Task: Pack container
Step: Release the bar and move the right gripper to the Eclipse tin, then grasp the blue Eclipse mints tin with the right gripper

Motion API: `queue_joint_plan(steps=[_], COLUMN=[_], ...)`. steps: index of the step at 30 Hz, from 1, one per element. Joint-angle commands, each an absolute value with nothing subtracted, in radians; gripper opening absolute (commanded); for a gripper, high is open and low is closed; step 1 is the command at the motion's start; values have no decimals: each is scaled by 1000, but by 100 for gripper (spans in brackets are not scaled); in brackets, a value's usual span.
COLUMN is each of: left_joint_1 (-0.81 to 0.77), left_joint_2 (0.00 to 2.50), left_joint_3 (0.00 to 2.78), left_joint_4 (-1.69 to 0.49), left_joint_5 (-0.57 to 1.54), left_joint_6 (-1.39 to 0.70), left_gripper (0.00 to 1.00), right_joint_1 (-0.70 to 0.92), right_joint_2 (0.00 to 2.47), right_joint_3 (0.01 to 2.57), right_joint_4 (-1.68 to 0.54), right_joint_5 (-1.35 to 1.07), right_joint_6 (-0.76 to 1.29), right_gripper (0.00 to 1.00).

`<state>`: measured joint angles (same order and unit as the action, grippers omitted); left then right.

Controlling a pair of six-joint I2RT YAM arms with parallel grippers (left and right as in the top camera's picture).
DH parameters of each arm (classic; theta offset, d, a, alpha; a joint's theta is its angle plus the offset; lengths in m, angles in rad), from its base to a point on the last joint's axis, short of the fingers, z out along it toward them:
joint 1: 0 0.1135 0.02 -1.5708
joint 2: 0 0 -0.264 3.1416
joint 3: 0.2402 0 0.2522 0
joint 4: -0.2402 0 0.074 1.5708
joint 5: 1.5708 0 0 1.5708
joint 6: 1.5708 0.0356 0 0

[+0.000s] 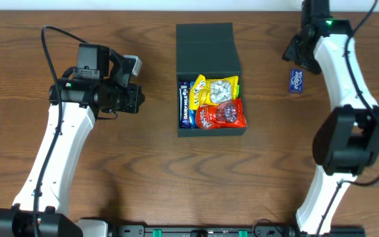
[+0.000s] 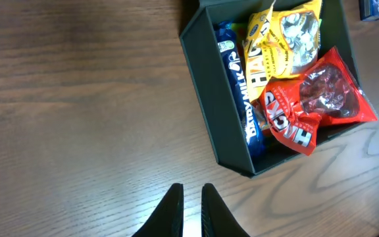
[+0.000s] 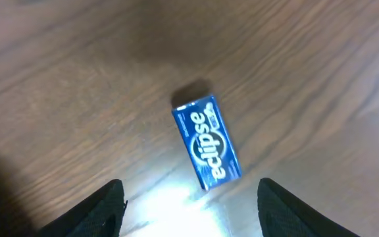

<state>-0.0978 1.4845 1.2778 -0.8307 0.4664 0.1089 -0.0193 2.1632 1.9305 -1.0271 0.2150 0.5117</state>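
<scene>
Container (image 1: 206,46) at table (image 1: 143,171) centre, lid up, snacks (image 1: 219,105) inside. Left gripper (image 2: 191,191) just left of it, fingers nearly together, empty. Right gripper (image 3: 191,197) spread wide over gum pack (image 3: 208,141), well right of container.

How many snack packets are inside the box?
3 in the box: blue Dairy Milk bar at left, yellow bag at back, red bag in front. Others may hide underneath.

One dark green cardboard container (image 1: 209,36). Three snacks inside: one blue Dairy Milk bar (image 1: 185,105), one yellow packet (image 1: 217,89), one red packet (image 1: 226,114). One blue Eclipse gum pack (image 3: 207,142). Two grippers: left gripper (image 2: 191,192), right gripper (image 3: 189,194).
</scene>
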Motion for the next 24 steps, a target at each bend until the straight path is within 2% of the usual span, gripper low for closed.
queue_joint_plan(steps=[1,12,24], left_joint_1=[-90,-90,-90], left_joint_2=[1467,1467,1467], left_joint_3=[1273,1273,1273], left_joint_4=[-834,-833,-833], left_joint_5=[460,460,460], left_joint_6=[120,120,120], left_gripper=[12,12,12], right_joint_1=[-38,-54,-75], right_joint_2=[2193,2324,2363], right_joint_3=[1933,1933,1932], right_joint_4=[-1011,-1005,-976], right_joint_5=[229,220,173], right_joint_6=[498,474,419], right_gripper=[65,64,63])
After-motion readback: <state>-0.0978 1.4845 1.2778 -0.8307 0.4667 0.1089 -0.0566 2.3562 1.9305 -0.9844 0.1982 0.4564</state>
